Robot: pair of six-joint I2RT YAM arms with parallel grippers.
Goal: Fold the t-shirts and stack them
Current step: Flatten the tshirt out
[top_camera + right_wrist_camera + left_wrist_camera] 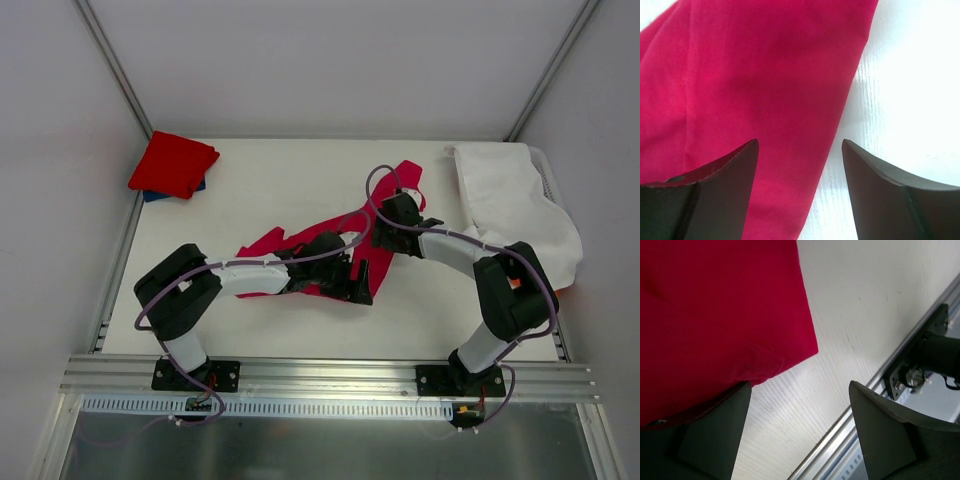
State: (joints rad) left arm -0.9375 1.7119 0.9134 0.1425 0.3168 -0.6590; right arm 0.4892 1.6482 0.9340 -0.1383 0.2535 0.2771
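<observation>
A crimson-pink t-shirt [268, 243] lies crumpled across the middle of the table, stretching up to the right. My left gripper [357, 282] is open at its near right end. In the left wrist view the left gripper [800, 385] has bare table between its fingers, and the t-shirt's corner [790, 340] lies just beyond the left fingertip. My right gripper [392, 206] hovers over the shirt's right edge. In the right wrist view the right gripper [800, 141] is open, and its fingers straddle the t-shirt's edge [770, 100]. A folded red t-shirt [173, 163] rests on a blue one [158, 196] at the back left.
A white cloth [510, 200] is draped over a basket at the right edge of the table. The aluminium rail [860, 410] along the table's near edge and a black arm base [935, 355] show in the left wrist view.
</observation>
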